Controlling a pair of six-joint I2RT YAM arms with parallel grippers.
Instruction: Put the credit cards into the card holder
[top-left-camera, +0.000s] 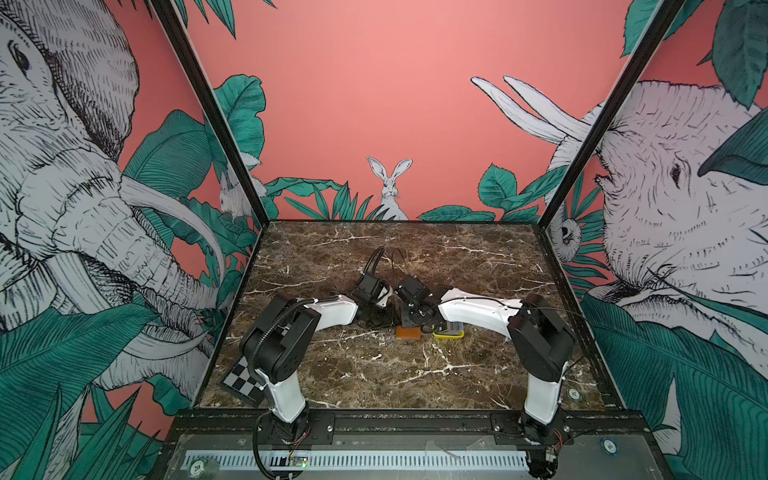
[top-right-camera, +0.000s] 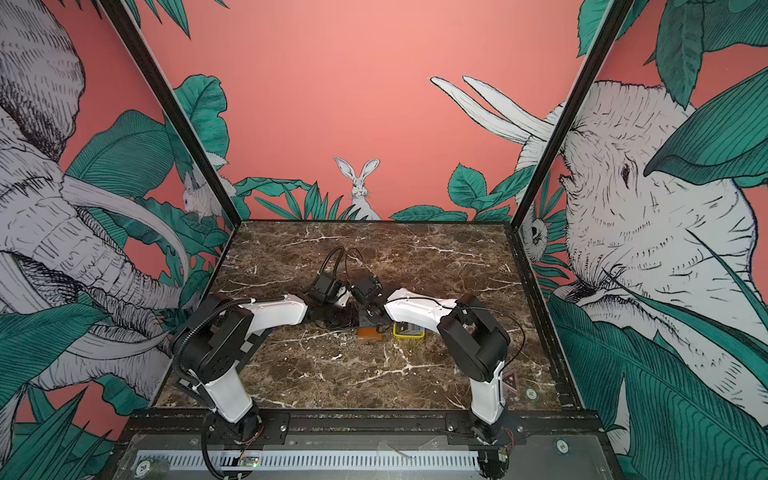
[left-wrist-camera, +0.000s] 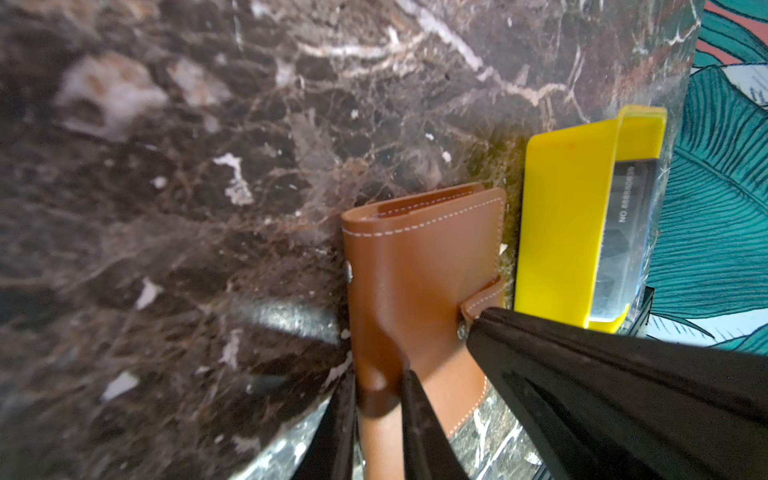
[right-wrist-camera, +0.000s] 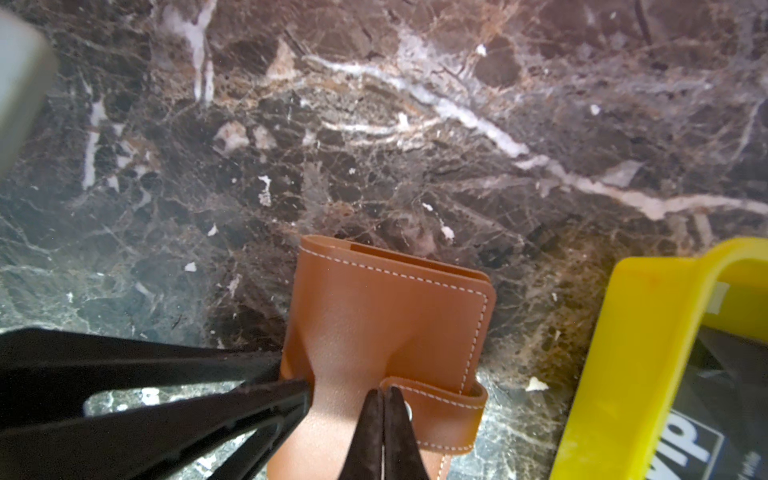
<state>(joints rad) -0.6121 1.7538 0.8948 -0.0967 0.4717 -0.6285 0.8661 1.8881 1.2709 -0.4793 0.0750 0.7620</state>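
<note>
Front of bench (top-left-camera: 374, 374) bare, free room. Mid-bench: card holder (left-wrist-camera: 424, 266) lies shut, snap tab (right-wrist-camera: 440, 411) wrapped over its edge. Left fingers (left-wrist-camera: 419, 415) are part open around a fold of cover on the side away from the tab. Right fingers (right-wrist-camera: 370, 432) are closed tight, tips at the tab, nothing seen btwn them. Step, prob.: unsnapping. Next needs the tab pried up w/ left pinning. Yellow tray (left-wrist-camera: 557, 232) w/ credit cards (right-wrist-camera: 685, 440) sits just beside the tab edge, so it's tight there. Far bench open.

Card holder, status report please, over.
Grippers: left gripper part open at card holder edge; right gripper shut, tips at snap tab. Holder closed. Alongside, yellow tray holds credit cards; nothing between.
</note>
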